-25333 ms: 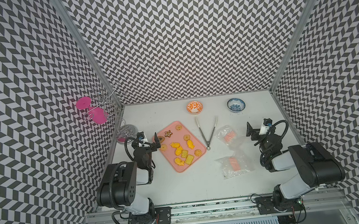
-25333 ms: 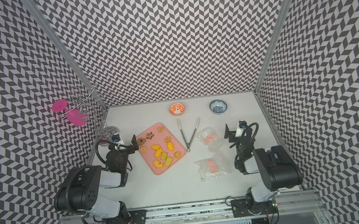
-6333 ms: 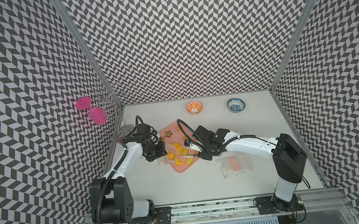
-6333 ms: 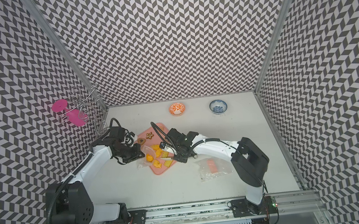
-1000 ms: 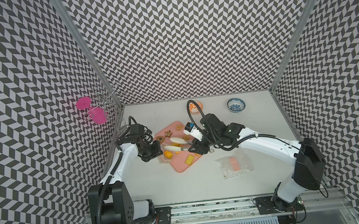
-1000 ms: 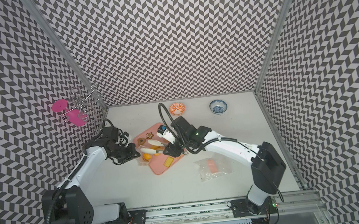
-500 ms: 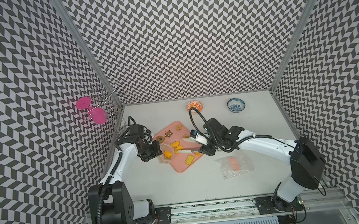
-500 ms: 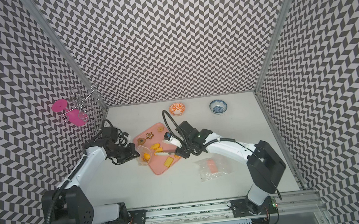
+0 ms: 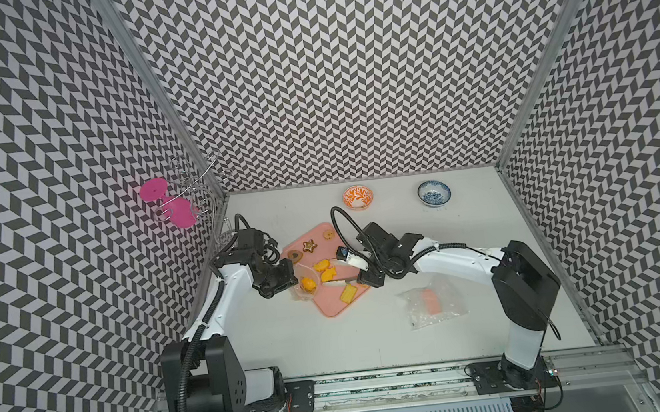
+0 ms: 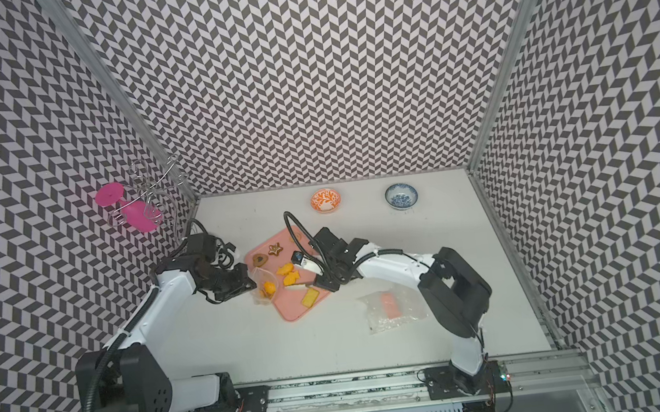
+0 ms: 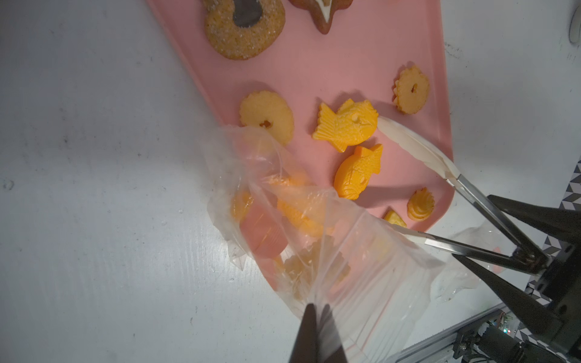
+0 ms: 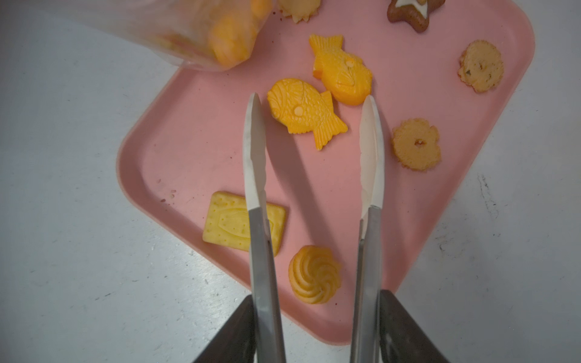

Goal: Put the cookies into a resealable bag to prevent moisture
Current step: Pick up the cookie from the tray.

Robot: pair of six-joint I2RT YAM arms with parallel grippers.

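Observation:
My left gripper (image 11: 317, 306) is shut on the edge of the clear resealable bag (image 11: 314, 226), holding its mouth up over the pink tray's (image 9: 331, 311) left corner; several orange cookies (image 11: 295, 213) lie inside. My right gripper (image 12: 315, 295) is shut on the handles of metal tongs (image 12: 254, 151), whose white tips stand apart and empty on either side of a fish cookie (image 12: 301, 110). On the tray also lie a second fish (image 12: 342, 72), a square cracker (image 12: 232, 223), a swirl (image 12: 314, 273), pale ring cookies (image 12: 415, 144) and a brown star (image 12: 408, 12).
A second clear bag (image 9: 432, 303) with something orange in it lies right of the tray. An orange bowl (image 9: 357, 197) and a blue bowl (image 9: 434, 193) stand at the back. A wire rack with a pink glass (image 9: 171, 205) hangs on the left wall.
The right arm has moved the tongs left over the tray towards the fish cookies, tips empty. The left gripper has kept hold of the bag in place.

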